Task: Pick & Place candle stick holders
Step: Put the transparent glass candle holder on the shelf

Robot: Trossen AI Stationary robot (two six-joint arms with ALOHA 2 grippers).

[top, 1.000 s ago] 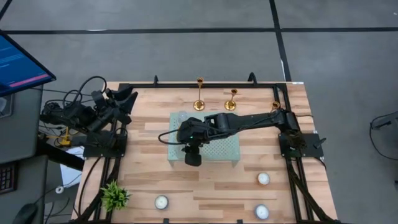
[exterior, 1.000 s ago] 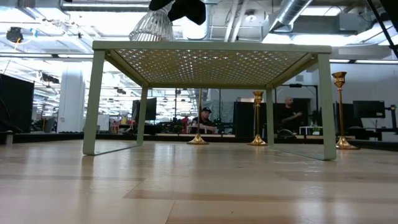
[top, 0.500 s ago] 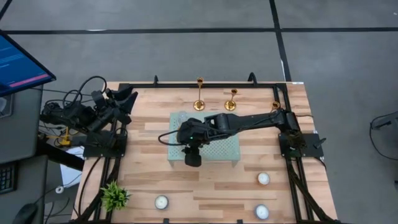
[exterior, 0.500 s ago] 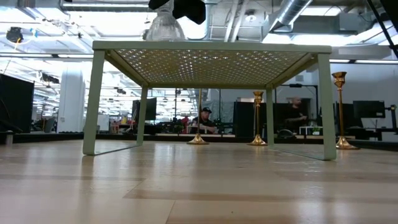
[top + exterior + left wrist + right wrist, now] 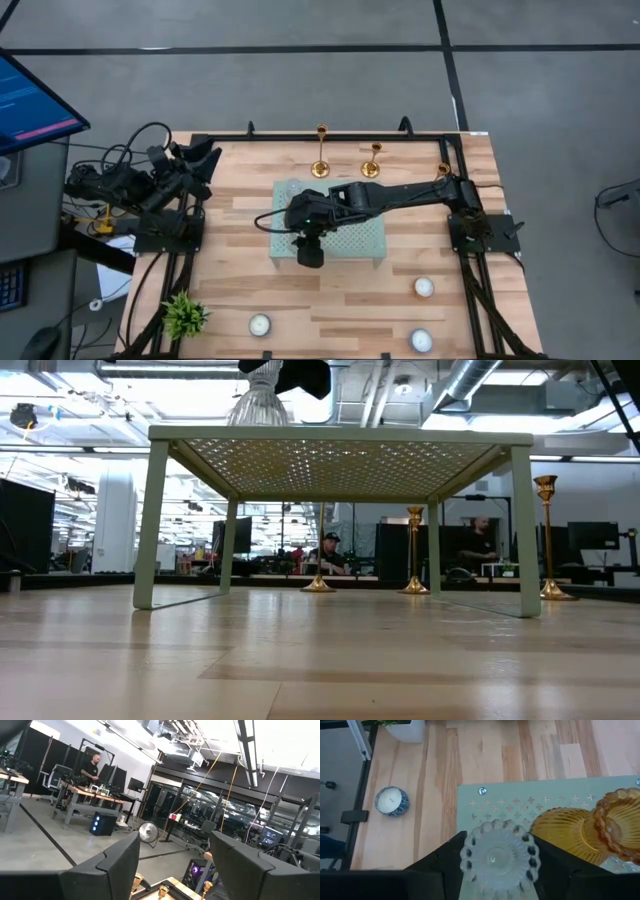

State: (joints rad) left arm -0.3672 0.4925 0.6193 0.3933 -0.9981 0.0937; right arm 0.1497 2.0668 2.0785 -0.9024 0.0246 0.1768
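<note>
Three gold candlestick holders stand upright on their round bases along the table's far edge: a tall one (image 5: 321, 150), a short one (image 5: 372, 158) and one at the far right (image 5: 443, 170). They also show behind the stand in the low view (image 5: 414, 550). No gripper touches them. My right gripper (image 5: 300, 235) reaches over the pale green perforated stand (image 5: 350, 240) and is opening around a clear ribbed glass cup (image 5: 496, 855). My left gripper (image 5: 175, 870) is open and empty, parked at the table's left edge (image 5: 175, 175). My right gripper is letting go of the clear glass cup below its beaded rim (image 5: 470, 851), one dark finger (image 5: 447, 862) on each side. The fingers come from above, pointing down. The cup stands upright with its base (image 5: 258, 420) at the stand's top; whether it rests there I cannot tell.
One amber glass cup sits on the stand beside the clear one. White tealight candles lie near the table's near edge (image 5: 260, 324) (image 5: 424, 287) (image 5: 421, 340). A small green plant (image 5: 184, 315) stands at the near left corner.
The clear glass cup, which hung tilted in my right gripper a second ago, now stands upright over the stand's near left part. The gripper has opened a little around it.
</note>
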